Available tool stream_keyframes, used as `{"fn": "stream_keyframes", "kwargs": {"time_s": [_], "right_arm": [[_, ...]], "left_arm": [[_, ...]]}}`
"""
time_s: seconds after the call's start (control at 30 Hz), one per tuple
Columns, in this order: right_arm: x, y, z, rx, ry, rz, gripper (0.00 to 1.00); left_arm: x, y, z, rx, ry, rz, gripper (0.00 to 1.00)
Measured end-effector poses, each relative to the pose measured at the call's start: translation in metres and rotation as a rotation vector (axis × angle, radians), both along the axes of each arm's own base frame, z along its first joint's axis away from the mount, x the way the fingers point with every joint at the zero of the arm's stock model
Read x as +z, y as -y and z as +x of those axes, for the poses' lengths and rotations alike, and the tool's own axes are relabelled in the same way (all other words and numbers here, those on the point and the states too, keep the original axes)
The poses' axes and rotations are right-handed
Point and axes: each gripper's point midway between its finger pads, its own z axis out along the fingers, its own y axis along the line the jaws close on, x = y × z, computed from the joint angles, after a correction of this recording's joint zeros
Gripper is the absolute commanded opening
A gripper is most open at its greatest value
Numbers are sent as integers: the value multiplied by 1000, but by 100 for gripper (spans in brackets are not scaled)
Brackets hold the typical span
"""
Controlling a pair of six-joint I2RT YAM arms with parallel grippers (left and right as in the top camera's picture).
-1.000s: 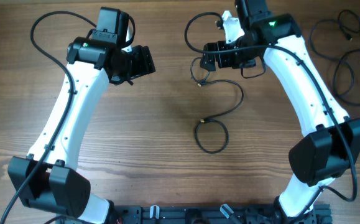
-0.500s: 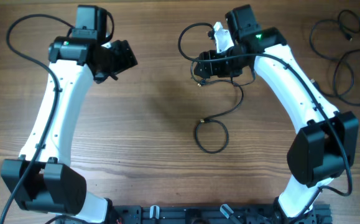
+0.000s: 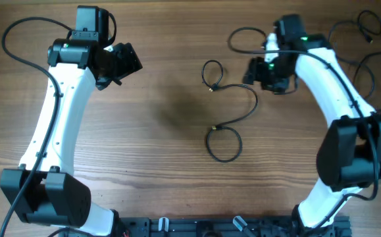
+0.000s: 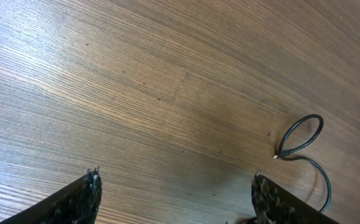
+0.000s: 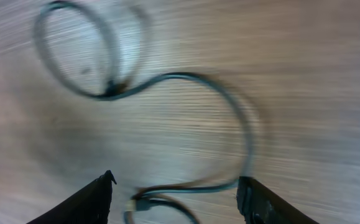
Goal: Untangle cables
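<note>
left arm: reached up the left side of the table (image 3: 164, 131), wrist near the far edge.
left gripper (image 3: 128, 62): pointed right, toward the centre, over bare wood and well apart from every cord.
left fingers (image 4: 87, 190): spread wide, nothing between them, nothing held.
middle cable (image 3: 254, 100): lay flat at table centre, between the two grippers. It had a small loop at its upper end, an S-bend to the right, and a bigger closed loop at the lower end with a plug tip beside it.
left wrist view: caught the small upper loop and the S-bend below it, ahead and to the right of the fingers.
right gripper (image 3: 251, 74): pointed left, just beside the S-bend and right of the small loop.
right fingers (image 5: 102, 193): stood apart with no cord clamped between them. The middle cable lay on the wood below.
right wrist view: motion-blurred; the loop and S-bend were readable, the plug detail was not.
other cables (image 3: 374, 54): loose black loops at the far right corner, behind the right arm, well apart from the middle cable. I could not tell whether they crossed each other.
</note>
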Motion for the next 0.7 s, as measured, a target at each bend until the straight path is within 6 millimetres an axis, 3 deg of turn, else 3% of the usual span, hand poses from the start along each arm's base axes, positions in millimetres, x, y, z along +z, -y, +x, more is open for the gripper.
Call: {"fn": "stream_keyframes", "kwargs": {"time_s": [0.07,0.3,0.57,0.7], "right_arm": [[-14,8,-8,-22,-46,-2,66],[-52,6,-25,-15,-120,4,54],[-67,4,-19,-17,-112,16,47],[-80,5,-29,-17,-135,14,46]], "left_arm": [[0,0,0,0,0,0,79],[0,0,0,0,0,0,79],[0,0,0,0,-1,0,79],[0,0,0,0,-2,0,79]]}}
